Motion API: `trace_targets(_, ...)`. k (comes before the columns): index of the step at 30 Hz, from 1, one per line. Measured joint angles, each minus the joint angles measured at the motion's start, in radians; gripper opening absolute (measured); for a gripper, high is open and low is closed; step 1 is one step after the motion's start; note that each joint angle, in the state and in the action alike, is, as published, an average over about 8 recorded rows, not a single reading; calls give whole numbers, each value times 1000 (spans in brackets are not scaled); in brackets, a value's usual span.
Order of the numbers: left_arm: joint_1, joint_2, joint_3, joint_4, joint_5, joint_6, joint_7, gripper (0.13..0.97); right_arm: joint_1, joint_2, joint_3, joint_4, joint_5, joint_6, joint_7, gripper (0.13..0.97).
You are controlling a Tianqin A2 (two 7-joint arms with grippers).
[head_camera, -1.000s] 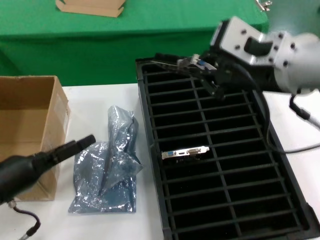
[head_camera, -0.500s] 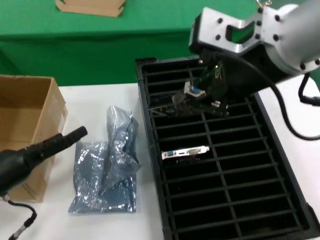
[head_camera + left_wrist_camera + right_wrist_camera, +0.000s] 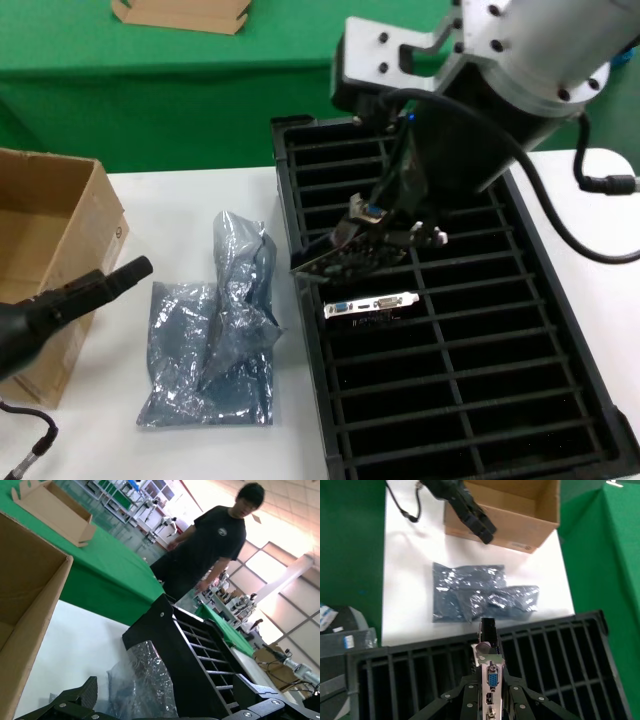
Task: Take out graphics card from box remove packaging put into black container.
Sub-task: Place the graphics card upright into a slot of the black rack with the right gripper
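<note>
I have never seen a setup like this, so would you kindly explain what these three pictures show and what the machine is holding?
This is a two-armed robot. One picture looks down from its head; the other two come from cameras on its wrists. On the white table sit a brown box, open at the top, crumpled silver packaging and a long black container with many slots. One graphics card already stands in a slot. The right pincer holds a second graphics card by its metal end, above the container's slots. The left pincer hovers near the box, holding nothing. A person stands in the background.
</note>
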Motion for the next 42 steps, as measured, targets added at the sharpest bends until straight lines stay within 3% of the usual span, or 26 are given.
trace_targets(6,-35,1,-30,65,3,57,31,958,1,-27,-12,-44,39,0,-45,203)
trace_targets(11,-31,4,-70,53,-18,106,26,963,-10,-20,-14,-52,43,0,-75,203)
trace_targets(15,-1,8,-116,-20,-61,147,9,966,-21,2,-14,-45,44,0,-90,203)
trace_targets(21,67,11,-184,-186,-137,182,-1,966,-44,41,-15,-18,60,0,-85,203)
trace_targets(26,114,10,-236,-306,-198,202,30,966,-71,59,-15,-1,69,0,-80,203)
trace_targets(30,131,6,-275,-361,-240,220,74,966,-90,59,-15,-3,58,0,-94,203)
trace_targets(36,122,-5,-311,-363,-279,249,143,966,-121,47,-15,-17,18,0,-126,203)
trace_targets(42,96,-24,-311,-315,-305,271,194,966,-145,40,-15,-21,-19,0,-145,203)
